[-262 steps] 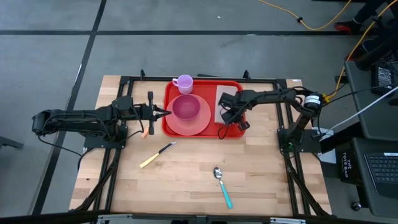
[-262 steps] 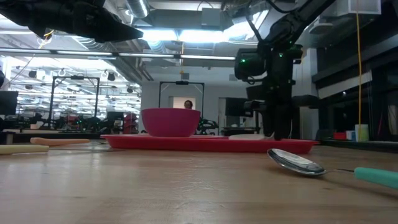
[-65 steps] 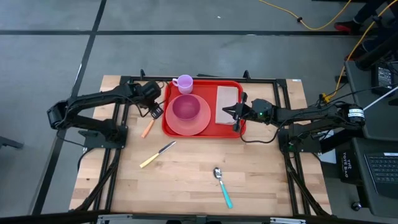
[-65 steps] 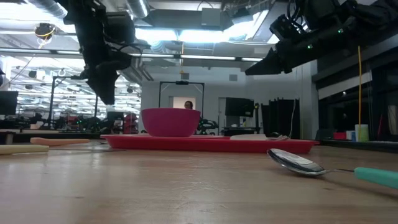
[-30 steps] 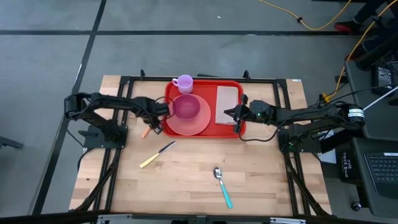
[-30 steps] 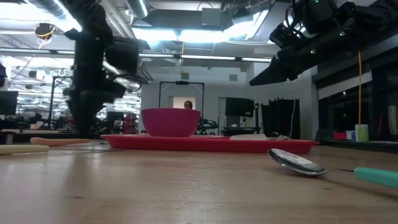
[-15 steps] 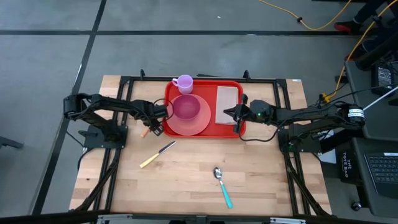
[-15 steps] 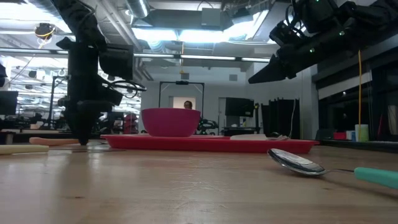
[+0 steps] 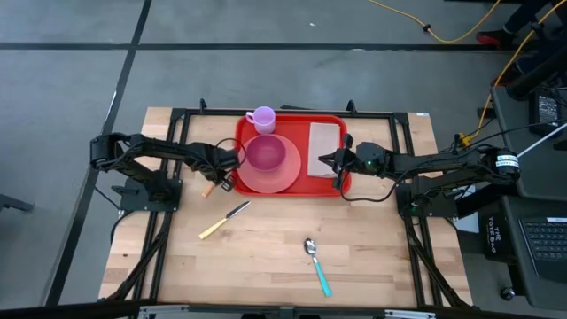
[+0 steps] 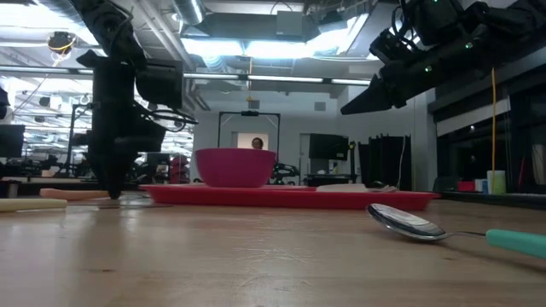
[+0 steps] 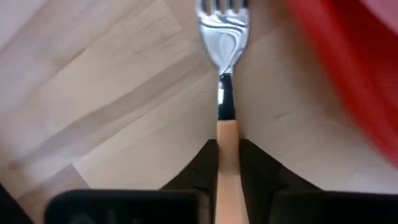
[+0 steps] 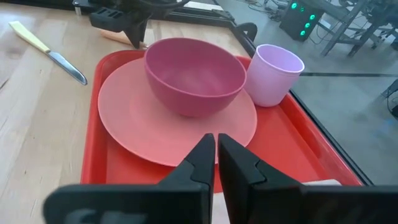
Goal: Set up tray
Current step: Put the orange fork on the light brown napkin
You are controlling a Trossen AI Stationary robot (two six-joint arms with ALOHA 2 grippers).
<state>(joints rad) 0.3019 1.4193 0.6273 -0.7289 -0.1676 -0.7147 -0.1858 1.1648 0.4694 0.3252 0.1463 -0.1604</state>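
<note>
On the tray (image 9: pixel 331 182) a bowl (image 9: pixel 265 153) sits on a plate (image 9: pixel 283 176) (cup (image 9: pixel 262 118) behind), fork (image 9: pixel 209 186) left.

Pale butcher-block wooden table top (image 9: pixel 266 257): visible grain, satin.
Bright red rectangular plastic tray (image 9: pixel 332 183): smooth, slight sheen.
Salmon-pink round plastic plate (image 12: pixel 134 118), magenta plastic bowl (image 12: pixel 194 73), lilac plastic cup (image 12: pixel 273 73): matt, smooth.
Fork with orange plastic handle (image 11: pixel 224 74): polished metal head, mirror glare.
Teal-handled metal spoon (image 10: pixel 409 223): glossy bowl.
Yellow-handled knife (image 12: pixel 46 50): dull metal blade.
</note>
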